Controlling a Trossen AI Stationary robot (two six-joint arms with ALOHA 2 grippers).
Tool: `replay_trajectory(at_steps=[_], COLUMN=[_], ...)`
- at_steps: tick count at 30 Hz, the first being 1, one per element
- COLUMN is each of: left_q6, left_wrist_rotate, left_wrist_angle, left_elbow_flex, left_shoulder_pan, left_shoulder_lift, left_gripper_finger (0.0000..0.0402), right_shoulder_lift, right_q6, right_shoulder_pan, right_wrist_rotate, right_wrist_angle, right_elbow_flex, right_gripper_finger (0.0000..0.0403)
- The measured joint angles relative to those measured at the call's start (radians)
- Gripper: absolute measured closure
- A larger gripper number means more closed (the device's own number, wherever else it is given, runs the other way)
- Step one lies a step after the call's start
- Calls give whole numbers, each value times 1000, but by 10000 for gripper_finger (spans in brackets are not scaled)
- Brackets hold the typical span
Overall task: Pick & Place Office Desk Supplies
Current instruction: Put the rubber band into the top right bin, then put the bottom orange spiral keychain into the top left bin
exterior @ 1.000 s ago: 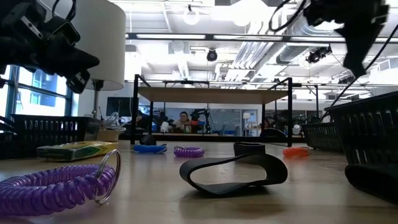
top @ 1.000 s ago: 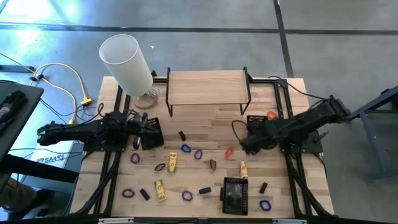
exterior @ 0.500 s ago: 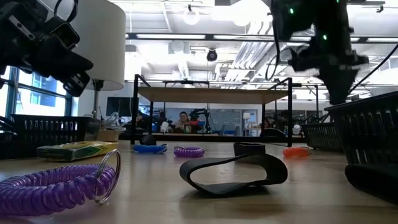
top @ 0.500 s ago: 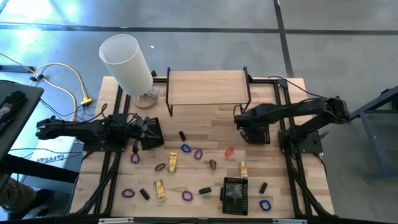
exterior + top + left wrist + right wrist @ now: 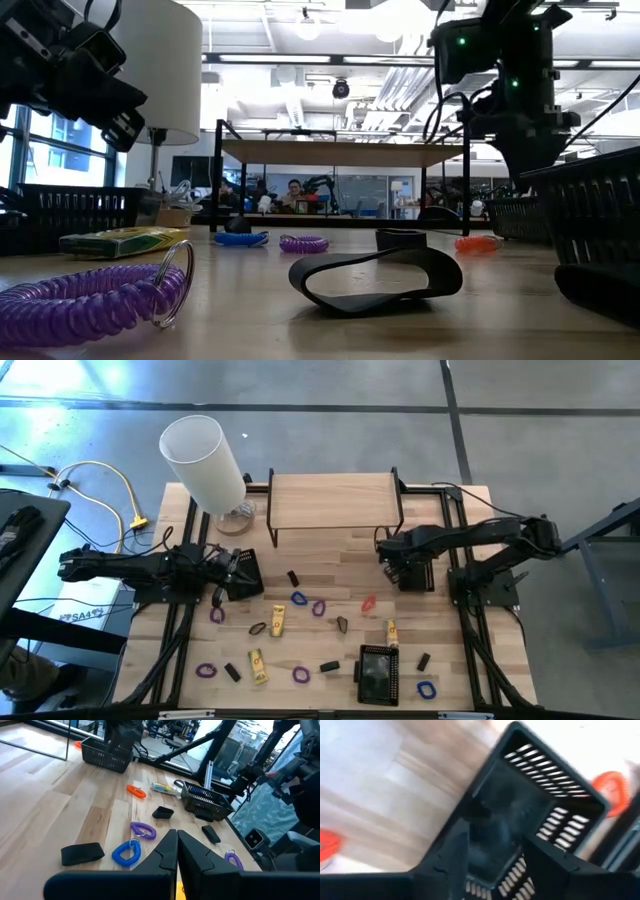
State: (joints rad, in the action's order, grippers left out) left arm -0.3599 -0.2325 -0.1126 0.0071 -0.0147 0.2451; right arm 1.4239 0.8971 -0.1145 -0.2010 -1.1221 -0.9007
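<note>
Small supplies lie scattered on the wooden table (image 5: 330, 560): a blue coil loop (image 5: 299, 598), a purple one (image 5: 319, 607), a red one (image 5: 369, 603), yellow pieces (image 5: 277, 622) and black blocks (image 5: 292, 577). My right gripper (image 5: 397, 563) points down, open, over a black mesh tray (image 5: 418, 572) at the right. Between its fingers (image 5: 457, 852) the tray's floor (image 5: 515, 795) shows, with a dark blurred shape on it. My left gripper (image 5: 226, 570) is shut and about level beside another black tray (image 5: 245, 573) at the left; it holds nothing (image 5: 176, 836).
A wooden shelf on black legs (image 5: 335, 500) stands at the far middle, with a tall white cylinder (image 5: 205, 460) to its left. A third mesh tray (image 5: 377, 672) sits near the front edge. An orange coil (image 5: 436, 545) lies behind the right tray. Bare wood lies mid-table.
My right gripper has swung from above the red coil toward the table's far edge and come down over the right mesh tray, rolling a little. The left arm has barely shifted. The supplies on the table have stayed where they were.
</note>
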Motion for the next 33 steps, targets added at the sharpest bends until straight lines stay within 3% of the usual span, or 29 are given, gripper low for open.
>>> replay_trajectory(at_steps=[9,16,19,25,33], left_q6=[-7,-7,-7,-7,-7], left_wrist_rotate=[2,55,97,107,105], left_wrist_angle=[-9,-9,-9,-8,-8], left_elbow_flex=[0,0,0,0,0], left_shoulder_pan=[-1,-1,-1,-1,-1], left_shoulder_lift=[0,0,0,0,0], left_gripper_finger=[401,401,401,401,401], right_shoulder_lift=[0,0,-1,5,9], right_q6=[-131,-388,-486,-509,-452], right_shoulder_pan=[-6,10,35,80,141], right_wrist_rotate=[46,63,61,152,240], right_wrist_angle=[-56,-42,50,280,316], right_elbow_flex=[-68,-171,-199,-200,-199], right_gripper_finger=[213,213,213,213,213])
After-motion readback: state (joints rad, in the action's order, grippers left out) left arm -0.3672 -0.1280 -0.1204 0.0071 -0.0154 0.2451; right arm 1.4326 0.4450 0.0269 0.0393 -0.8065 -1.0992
